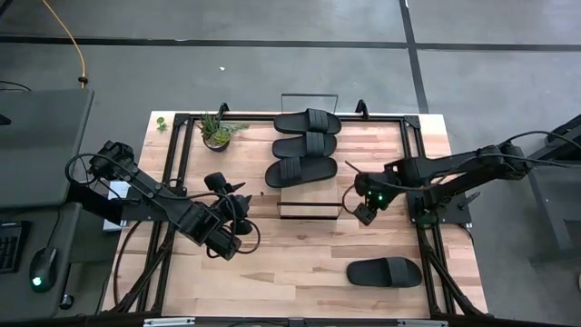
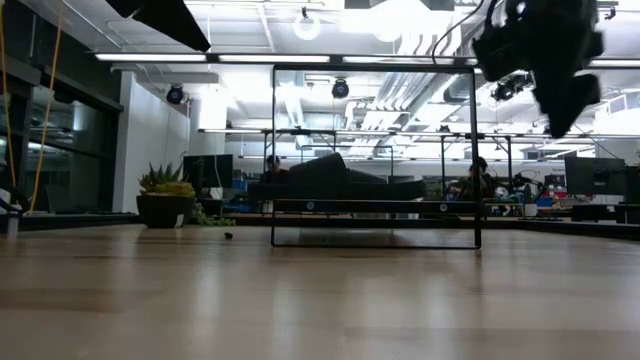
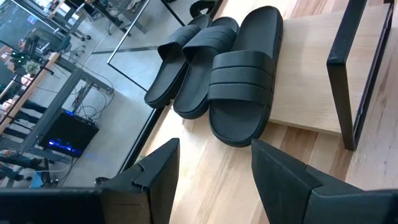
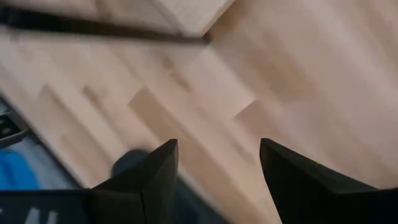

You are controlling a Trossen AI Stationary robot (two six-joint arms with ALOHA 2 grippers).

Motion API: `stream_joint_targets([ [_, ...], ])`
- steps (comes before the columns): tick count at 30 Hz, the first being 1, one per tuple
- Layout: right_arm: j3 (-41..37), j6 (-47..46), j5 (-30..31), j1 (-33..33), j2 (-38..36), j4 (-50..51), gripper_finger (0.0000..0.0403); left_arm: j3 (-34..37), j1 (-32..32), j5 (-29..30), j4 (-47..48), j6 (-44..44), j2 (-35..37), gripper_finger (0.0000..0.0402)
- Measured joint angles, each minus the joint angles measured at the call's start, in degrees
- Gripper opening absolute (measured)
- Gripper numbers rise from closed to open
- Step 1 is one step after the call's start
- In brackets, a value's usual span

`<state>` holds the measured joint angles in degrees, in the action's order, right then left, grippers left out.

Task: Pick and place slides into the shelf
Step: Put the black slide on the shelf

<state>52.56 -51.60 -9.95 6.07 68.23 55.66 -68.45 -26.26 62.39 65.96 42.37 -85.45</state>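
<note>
Slides first: three of them (image 1: 304, 145) are lined up side by side on the shelf (image 1: 309, 202), packed toward the far end of the plank, so the near end of the light wood is bare. From the left wrist view you can see that trio (image 3: 239, 81) pretty clearly, soles touching or nearly so, straps all running the same way. The fourth slide (image 1: 384, 271) is lying by itself on the table (image 1: 272, 263), well apart from the shelf, near the front on the right side.

Left gripper (image 1: 238, 202) hangs over the table just left of the shelf, fingers (image 3: 155, 180) spread with nothing between them. Right gripper (image 1: 364, 213) sits just off the shelf's near right corner, also up off the wood, fingers (image 4: 155, 174) spread apart and empty too; its wrist camera mostly sees bare tabletop plus what seems to be the shelf's edge.

Little potted plant (image 1: 216, 132) sits at the far left of the table, left of the shelf. In the low view the shelf's black wire frame (image 2: 375, 155) stands mid-table with the dark slides on its plank, and the right arm's gripper (image 2: 555, 60) hangs at upper right.
</note>
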Motion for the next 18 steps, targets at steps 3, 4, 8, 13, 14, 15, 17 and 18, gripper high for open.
stream_joint_targets([
  [3, 0.00, -5.63, -1.21, 4.00, 0.00, -1.19, 0.0216, 0.00, 0.00, 0.00, 0.02, -0.02, 0.00, 0.0184],
  [4, 0.00, -7.39, -1.27, 5.53, 0.00, -1.77, 0.0216, 0.00, 0.00, 0.00, 0.02, -0.07, 0.00, 0.0184],
  [8, 0.00, -14.38, -1.25, 11.52, 0.00, -5.03, 0.0216, 0.00, 0.00, 0.00, 0.02, -0.11, 0.00, 0.0184],
  [13, 0.00, -22.49, -0.05, 18.70, 0.00, -9.01, 0.0216, 0.00, 0.00, 0.00, 0.02, -0.11, 0.00, 0.0184],
  [14, 0.00, -24.02, 0.23, 20.03, 0.02, -9.69, 0.0216, 0.00, 0.00, 0.00, 0.02, -0.10, 0.00, 0.0184],
  [15, 0.00, -25.49, 0.39, 21.25, 0.02, -10.24, 0.0216, 0.00, 0.00, 0.00, 0.02, -0.10, 0.00, 0.0184],
  [17, 0.00, -28.50, 0.61, 23.54, 0.02, -10.82, 0.0216, 0.00, 0.00, 0.00, 0.02, -0.09, 0.00, 0.0184],
  [18, 0.00, -29.95, 0.87, 24.70, 0.07, -10.90, 0.0216, 0.00, 0.00, 0.00, 0.02, -0.09, 0.00, 0.0184],
])
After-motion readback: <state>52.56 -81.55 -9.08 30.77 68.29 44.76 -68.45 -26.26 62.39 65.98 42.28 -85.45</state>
